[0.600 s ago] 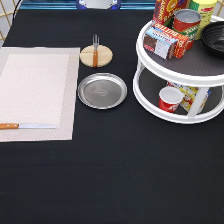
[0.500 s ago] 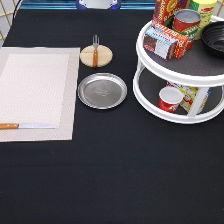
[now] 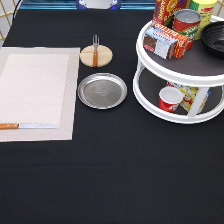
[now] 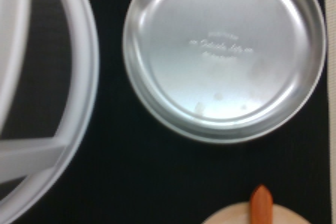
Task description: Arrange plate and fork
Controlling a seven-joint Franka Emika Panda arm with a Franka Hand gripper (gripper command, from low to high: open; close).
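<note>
Gripper: outside the exterior view, state cannot be told
Plate (image 3: 102, 90): on tablecloth, embossed writing unreadable
Fork (image 3: 95, 49): on wooden disc (image 3: 96, 55)

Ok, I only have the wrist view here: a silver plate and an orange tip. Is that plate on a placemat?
Observer: No. The plate sits on the black table, just off the placemat, on the exterior view's right of it.
Operator: And the orange tip?
Observer: That's the handle of the fork, which lies across a wooden disc toward the exterior view's top from the plate.
Operator: Where's the end effector?
Observer: The exterior view does not show it.
</note>
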